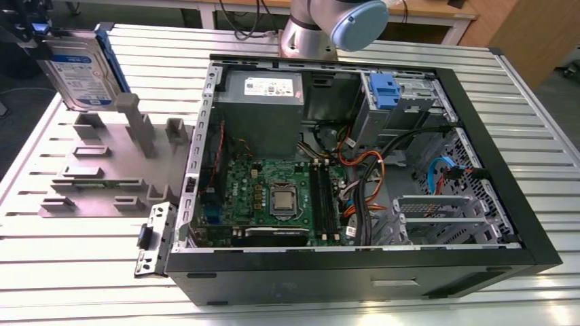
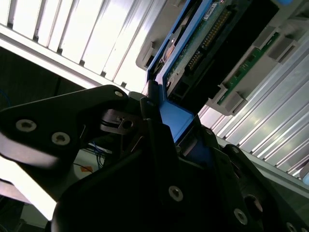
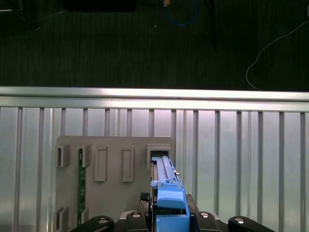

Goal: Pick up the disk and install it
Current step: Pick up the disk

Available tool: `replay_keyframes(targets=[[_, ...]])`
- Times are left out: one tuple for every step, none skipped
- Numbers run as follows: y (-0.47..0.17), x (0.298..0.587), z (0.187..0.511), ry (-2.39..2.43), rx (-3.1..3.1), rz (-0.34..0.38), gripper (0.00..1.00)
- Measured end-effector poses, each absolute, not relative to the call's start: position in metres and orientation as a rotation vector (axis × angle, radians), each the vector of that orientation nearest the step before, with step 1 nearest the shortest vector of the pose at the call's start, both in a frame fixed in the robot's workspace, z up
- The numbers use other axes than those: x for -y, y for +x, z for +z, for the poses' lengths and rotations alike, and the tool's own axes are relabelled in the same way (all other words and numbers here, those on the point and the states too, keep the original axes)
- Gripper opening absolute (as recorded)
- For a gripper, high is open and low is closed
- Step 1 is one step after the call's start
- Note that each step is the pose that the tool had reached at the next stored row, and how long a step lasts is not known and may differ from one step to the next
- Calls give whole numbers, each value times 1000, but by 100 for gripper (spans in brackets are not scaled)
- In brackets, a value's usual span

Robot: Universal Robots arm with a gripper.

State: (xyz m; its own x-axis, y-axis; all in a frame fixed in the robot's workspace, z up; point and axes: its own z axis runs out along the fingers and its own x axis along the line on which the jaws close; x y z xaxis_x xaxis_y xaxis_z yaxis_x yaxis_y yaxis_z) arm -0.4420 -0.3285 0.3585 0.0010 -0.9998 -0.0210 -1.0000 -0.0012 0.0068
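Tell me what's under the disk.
Below the disk, held by the gripper, lies the grey slotted holder on the slatted table. The disk's lower edge is visible in the exterior view, above the holder and not in a slot.

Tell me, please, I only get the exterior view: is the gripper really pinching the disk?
Observer: Yes. In the second wrist view the gripper is shut on the blue rail of the disk.
Operator: What is on the disk's hidden side?
Observer: A green circuit board with rows of pins, seen in the second wrist view.
Operator: Is anything else parked nearby?
Observer: In the first wrist view a thin green strip stands in one slot of the grey holder.
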Motion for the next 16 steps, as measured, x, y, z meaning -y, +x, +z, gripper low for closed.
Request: replay_keyframes(targets=[[-442,329,359,-2215,-2213,31,37],[-442,329,359,-2215,-2213,31,37],[-442,329,359,-2215,-2213,31,37],[-442,329,359,-2215,-2213,31,37],[-442,329,360,-2215,-2213,31,37],[-442,329,360,-2215,-2213,31,37],[-442,329,360,-2215,-2213,31,37],[-442,329,360,-2215,-2213,31,37],[-442,329,360,-2215,-2213,31,37],[-442,329,361,-2215,-2213,31,37],[-442,328,361,-2215,-2213,31,37],[-442,329,361,-2215,-2213,31,37],[-442,329,361,-2215,-2213,31,37],[-442,329,361,-2215,-2213,31,37],[-442,329,362,-2215,-2213,31,37],[-442,329,362,-2216,-2213,31,37]])
